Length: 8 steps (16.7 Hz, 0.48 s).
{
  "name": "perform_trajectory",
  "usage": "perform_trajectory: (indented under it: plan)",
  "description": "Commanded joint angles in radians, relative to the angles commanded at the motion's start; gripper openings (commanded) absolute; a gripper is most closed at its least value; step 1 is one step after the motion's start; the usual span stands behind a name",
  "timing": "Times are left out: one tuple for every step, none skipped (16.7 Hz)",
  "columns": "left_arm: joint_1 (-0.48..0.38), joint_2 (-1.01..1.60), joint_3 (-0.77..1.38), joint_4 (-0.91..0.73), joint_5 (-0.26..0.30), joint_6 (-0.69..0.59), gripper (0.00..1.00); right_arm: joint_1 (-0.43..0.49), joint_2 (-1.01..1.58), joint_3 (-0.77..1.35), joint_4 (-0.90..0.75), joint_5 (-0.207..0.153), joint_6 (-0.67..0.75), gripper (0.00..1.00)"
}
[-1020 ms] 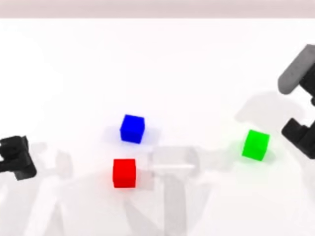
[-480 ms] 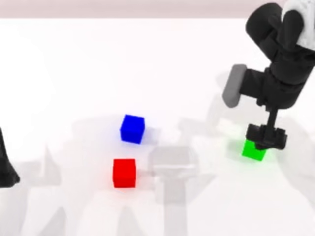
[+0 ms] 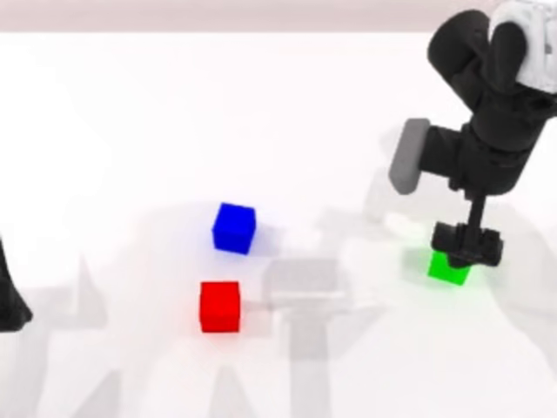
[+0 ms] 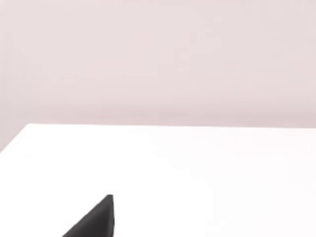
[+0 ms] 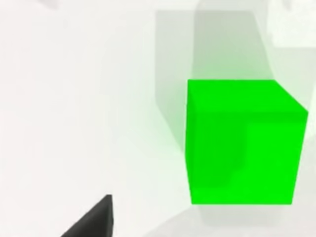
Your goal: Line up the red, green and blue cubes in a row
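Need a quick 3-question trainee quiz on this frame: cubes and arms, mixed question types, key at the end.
1. True or false: the red cube touches the blue cube.
2. Which cube is the right gripper over? A) red B) green C) blue
3. Fill in: the left arm sits parked at the table's ____ edge in the top view.

Key
1. False: bare table shows between them, with the blue one farther back.
2. B: the gripper covers part of the green cube, which also fills the right wrist view.
3. left
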Motion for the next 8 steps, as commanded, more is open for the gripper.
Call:
perform_trajectory:
  plan:
    - [0.000,0.000,0.000,0.000,0.000,0.000,1.00,0.001,0.010,-0.016,0.023,0.000,0.000,1.00]
    - [0.000,0.000,0.000,0.000,0.000,0.000,1.00,0.002,0.023,-0.037,0.057,0.000,0.000,1.00]
    - [0.000,0.000,0.000,0.000,0.000,0.000,1.00,0.002,0.038,-0.060,0.101,0.000,0.001,1.00]
    - [0.000,0.000,0.000,0.000,0.000,0.000,1.00,0.003,0.054,-0.085,0.149,0.000,0.002,1.00]
    - [0.000,0.000,0.000,0.000,0.000,0.000,1.00,0.003,0.070,-0.110,0.193,0.000,0.003,1.00]
    - [0.000,0.000,0.000,0.000,0.000,0.000,1.00,0.004,0.084,-0.132,0.228,0.001,0.003,1.00]
    - [0.000,0.000,0.000,0.000,0.000,0.000,1.00,0.004,0.096,-0.149,0.252,0.001,0.004,1.00]
    - [0.000,0.000,0.000,0.000,0.000,0.000,1.00,0.005,0.103,-0.159,0.265,0.001,0.004,1.00]
